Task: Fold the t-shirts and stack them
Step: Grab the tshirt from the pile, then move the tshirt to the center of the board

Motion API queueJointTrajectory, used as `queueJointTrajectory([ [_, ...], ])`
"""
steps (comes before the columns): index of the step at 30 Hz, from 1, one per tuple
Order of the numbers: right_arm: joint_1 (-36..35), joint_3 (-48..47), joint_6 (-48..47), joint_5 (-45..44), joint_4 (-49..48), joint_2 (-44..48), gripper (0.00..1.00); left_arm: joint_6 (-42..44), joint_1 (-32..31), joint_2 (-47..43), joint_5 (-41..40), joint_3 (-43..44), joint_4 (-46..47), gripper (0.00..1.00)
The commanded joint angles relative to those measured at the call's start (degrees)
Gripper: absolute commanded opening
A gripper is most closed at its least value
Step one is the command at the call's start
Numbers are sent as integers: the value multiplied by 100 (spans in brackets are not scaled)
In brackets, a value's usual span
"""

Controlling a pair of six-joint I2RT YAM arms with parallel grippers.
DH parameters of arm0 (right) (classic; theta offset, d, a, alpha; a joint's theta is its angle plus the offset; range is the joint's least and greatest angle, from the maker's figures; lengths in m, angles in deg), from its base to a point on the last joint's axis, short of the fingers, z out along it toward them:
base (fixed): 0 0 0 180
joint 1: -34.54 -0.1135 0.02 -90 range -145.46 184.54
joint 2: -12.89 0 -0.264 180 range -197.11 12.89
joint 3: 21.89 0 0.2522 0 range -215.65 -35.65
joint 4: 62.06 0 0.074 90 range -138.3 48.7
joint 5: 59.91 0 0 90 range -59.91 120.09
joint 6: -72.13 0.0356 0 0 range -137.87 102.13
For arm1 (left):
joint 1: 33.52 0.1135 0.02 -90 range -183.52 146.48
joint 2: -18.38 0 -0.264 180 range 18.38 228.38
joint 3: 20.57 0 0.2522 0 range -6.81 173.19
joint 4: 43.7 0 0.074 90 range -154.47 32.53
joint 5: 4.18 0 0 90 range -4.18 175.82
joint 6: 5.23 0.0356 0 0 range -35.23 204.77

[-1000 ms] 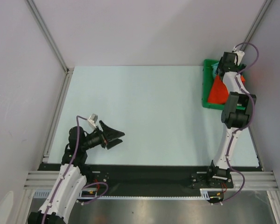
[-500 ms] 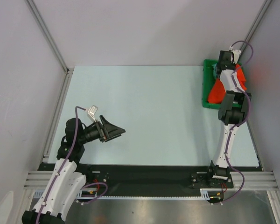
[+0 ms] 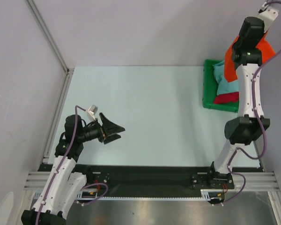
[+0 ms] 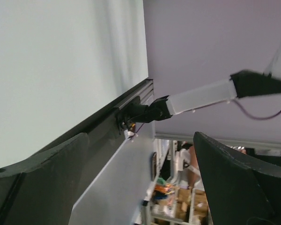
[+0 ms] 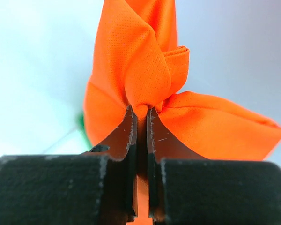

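My right gripper [image 5: 141, 112] is shut on a bunched fold of the bright orange t-shirt [image 5: 131, 70]. In the top view the right arm is raised high above the table's far right corner, and the orange t-shirt [image 3: 231, 58] hangs beneath its wrist, which hides the fingers. A light teal t-shirt [image 3: 222, 75] and a crimson red t-shirt [image 3: 226, 98] lie in the green tray [image 3: 206, 91]. My left gripper [image 3: 118, 132] hovers open over the near left of the table with nothing between its fingers [image 4: 42, 173].
The green tray stands at the table's far right edge, against the right wall. A metal rail [image 3: 56, 117] runs along the table's left side. The black base strip [image 3: 150, 173] crosses the near edge between the two arm bases.
My right gripper shut on the orange t-shirt in the tray and lifted it high, uncovering the teal and red shirts. The left gripper turned slightly and stayed open.
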Motion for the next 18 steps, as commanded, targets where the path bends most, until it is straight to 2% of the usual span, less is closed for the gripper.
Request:
queueJointTrajectory([
  [1,-743,191,76,263,195,949,0,-646,295,-124,370,-37,-236,100],
  [4,-1578,992,329,377,414,1871,0,-1157,621,-660,310,-336,-209,100],
  [5,-1806,1691,383,439,519,2327,0,-1280,665,-844,223,-346,-235,100],
  [6,-2374,2054,480,500,590,2583,2,-1237,682,-1089,109,-294,-348,100],
  [7,-2641,2415,541,623,660,2812,6,-1133,683,-1188,-127,-206,-749,97],
  [8,-2965,3219,786,746,844,3223,17,-792,683,-1241,-234,21,-1014,89],
  [9,-3499,3566,971,878,976,3393,23,-597,683,-1276,-314,145,-1591,86],
  [10,-3766,3979,1164,1122,1125,3542,39,-387,683,-1268,-445,260,-1849,84],
  [11,-3969,4696,1732,1760,1353,3831,49,16,683,-1233,-525,513,-2078,84],
  [12,-4153,5147,1911,2245,1364,3956,58,229,674,-1206,-621,663,-2611,84],
  [13,-4512,5543,2105,2694,1329,4079,72,440,683,-1137,-726,813,-2834,85],
  [14,-4655,6356,2533,3377,1172,4202,79,790,674,-1101,-945,1102,-3019,86],
  [15,-4778,6747,2746,3784,1023,4464,85,932,674,-1066,-1060,1244,-3317,86],
  [16,-4884,7073,2896,4093,752,4589,100,1134,674,-978,-1166,1471,-3407,86],
  [18,-5007,7854,3222,4315,696,5035,100,1285,674,-908,-1386,1631,-3504,86],
])
